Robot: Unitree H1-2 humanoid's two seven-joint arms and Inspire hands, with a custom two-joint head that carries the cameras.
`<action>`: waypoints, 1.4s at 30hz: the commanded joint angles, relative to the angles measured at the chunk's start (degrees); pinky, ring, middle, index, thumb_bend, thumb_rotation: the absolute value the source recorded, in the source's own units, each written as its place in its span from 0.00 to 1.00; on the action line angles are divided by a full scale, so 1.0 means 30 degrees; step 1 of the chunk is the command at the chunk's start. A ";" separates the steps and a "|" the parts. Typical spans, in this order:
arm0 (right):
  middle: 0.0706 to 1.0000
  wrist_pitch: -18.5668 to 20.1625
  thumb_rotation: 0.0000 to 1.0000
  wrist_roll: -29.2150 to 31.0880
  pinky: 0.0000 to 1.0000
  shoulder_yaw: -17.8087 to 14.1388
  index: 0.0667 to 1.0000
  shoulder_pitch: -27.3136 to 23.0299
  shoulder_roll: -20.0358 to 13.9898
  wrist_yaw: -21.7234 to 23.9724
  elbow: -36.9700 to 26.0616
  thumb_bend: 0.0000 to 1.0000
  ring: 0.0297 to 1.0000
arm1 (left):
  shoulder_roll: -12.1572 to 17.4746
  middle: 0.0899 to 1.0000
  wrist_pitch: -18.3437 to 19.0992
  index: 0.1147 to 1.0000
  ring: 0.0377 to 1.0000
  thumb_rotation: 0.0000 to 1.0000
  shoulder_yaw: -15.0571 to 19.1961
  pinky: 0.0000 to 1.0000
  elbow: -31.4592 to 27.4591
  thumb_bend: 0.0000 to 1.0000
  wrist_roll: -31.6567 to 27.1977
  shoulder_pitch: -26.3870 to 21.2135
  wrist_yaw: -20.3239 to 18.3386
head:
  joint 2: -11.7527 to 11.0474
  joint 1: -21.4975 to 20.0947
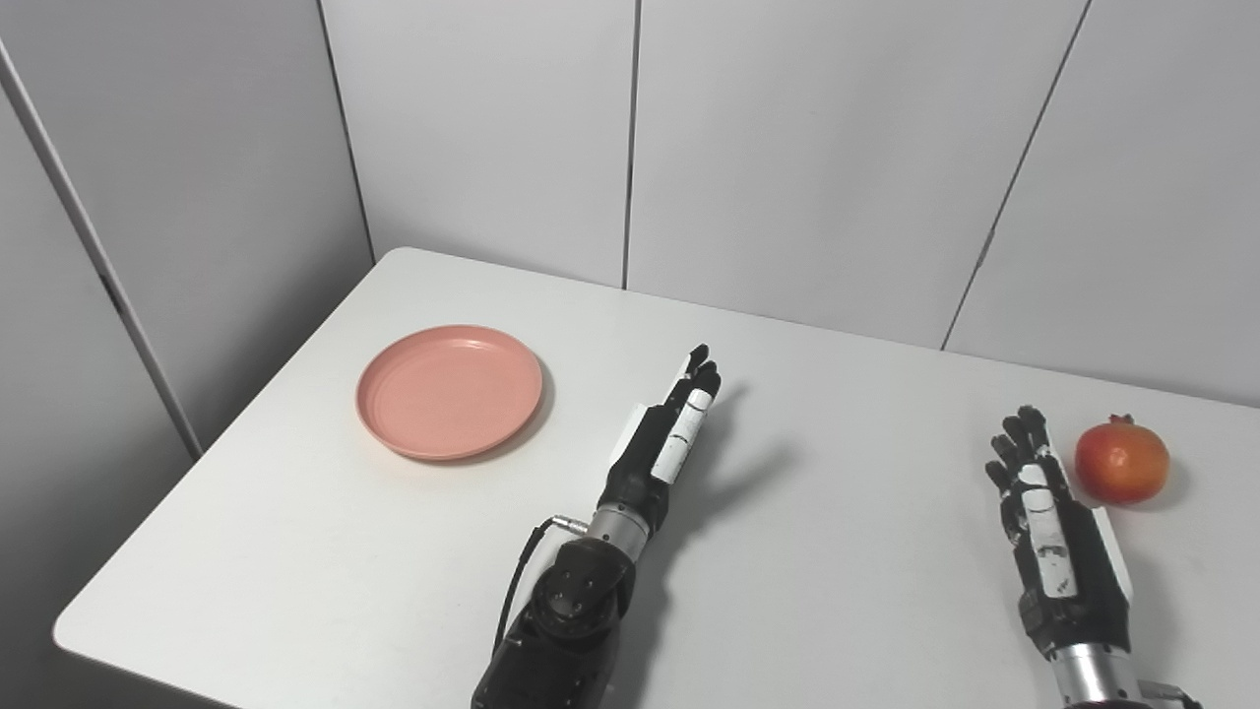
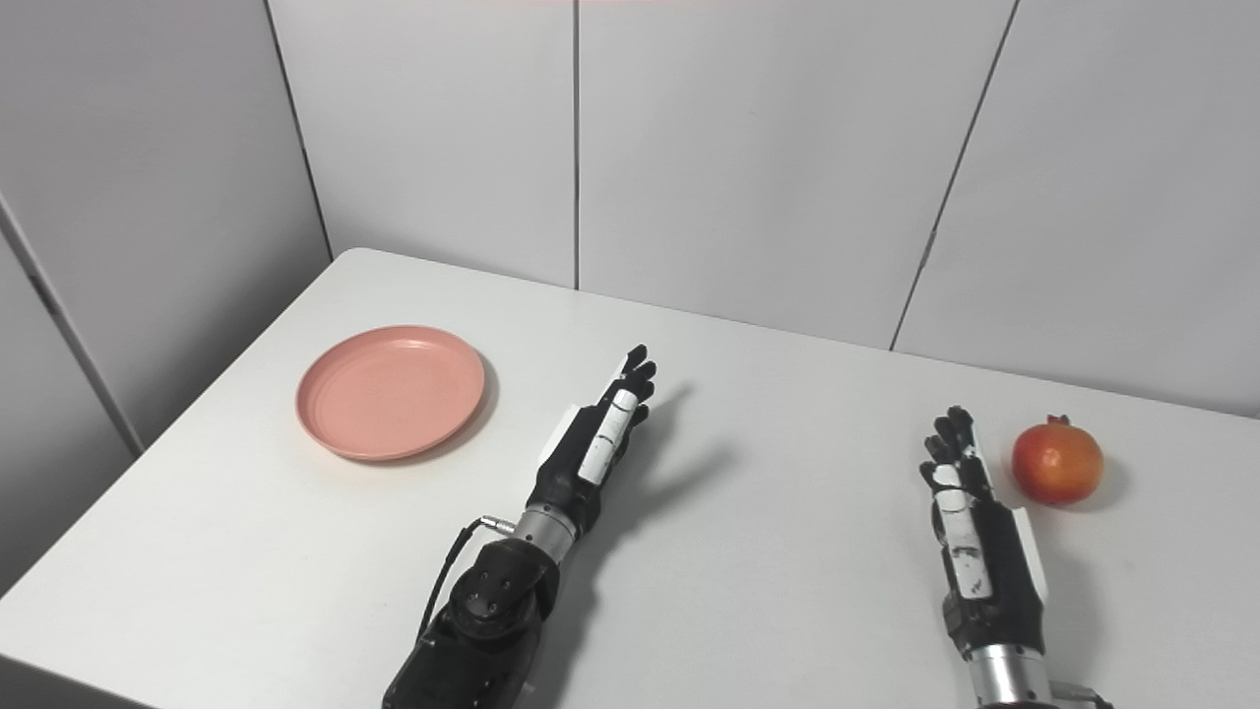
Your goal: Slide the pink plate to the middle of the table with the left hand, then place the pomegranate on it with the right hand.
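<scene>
White table (image 1: 837,611) — pink plate (image 1: 449,392) left of the left hand's (image 1: 669,433) straight, empty fingers (image 1: 697,379).

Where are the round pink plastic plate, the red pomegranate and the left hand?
round pink plastic plate (image 1: 449,391), left eye view, on its flat inner base.
red pomegranate (image 1: 1121,462), left eye view, on the middle of its skin.
left hand (image 2: 591,443), right eye view, on the back of the hand.

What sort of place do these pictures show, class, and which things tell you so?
Probably a robot test bench: a bare white table boxed in by plain grey panels, with only a pink plate and a pomegranate.
</scene>
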 commanded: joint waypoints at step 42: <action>1.00 -0.0972 0.83 0.0649 1.00 -0.0098 1.00 -0.0343 0.0126 0.0214 0.0432 0.73 1.00 | 0.3656 0.78 0.0168 0.75 0.80 1.00 0.6562 0.83 -0.3477 0.77 -0.2469 -0.2902 0.3607 | 0.0529 -0.0324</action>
